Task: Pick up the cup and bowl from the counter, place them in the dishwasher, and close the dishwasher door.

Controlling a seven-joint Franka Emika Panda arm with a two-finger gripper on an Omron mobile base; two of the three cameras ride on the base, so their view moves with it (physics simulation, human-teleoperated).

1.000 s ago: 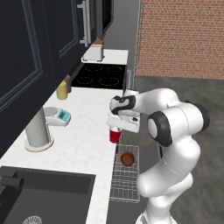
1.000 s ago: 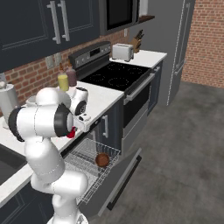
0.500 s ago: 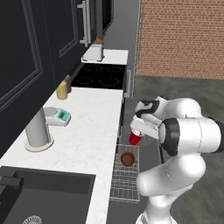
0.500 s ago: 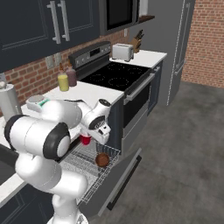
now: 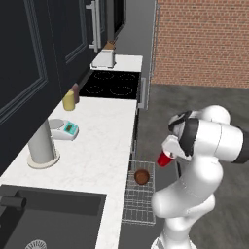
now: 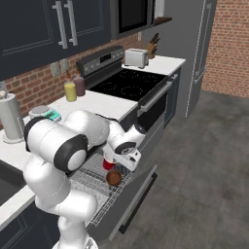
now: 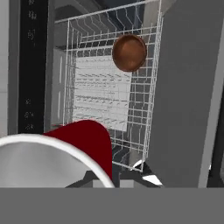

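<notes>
Red cup (image 5: pixel 165 159) clamped in the tool (image 6: pixel 118 160), held above the pulled-out dishwasher rack (image 5: pixel 139 200).

Seen from the hand: cup's white rim (image 7: pixel 57 151) and red wall large at the lower left, tool closed tight on it, finger tips mostly hidden behind it. Brown bowl (image 7: pixel 129 53) already resting in the grey wire rack, apart from the cup and not touching it; in the base views just beside and below the cup. Dishwasher door (image 6: pixel 137 199) folded down and open under the rack. To the side, white table (image 5: pixel 92 151) carrying a yellow bottle (image 5: pixel 68 100), a small scale (image 5: pixel 65 130) and a grey cylinder (image 5: pixel 42 146); black sink (image 5: pixel 48 219) nearest, black stovetop (image 5: pixel 112 84) and toaster (image 5: pixel 105 59) farther along.
</notes>
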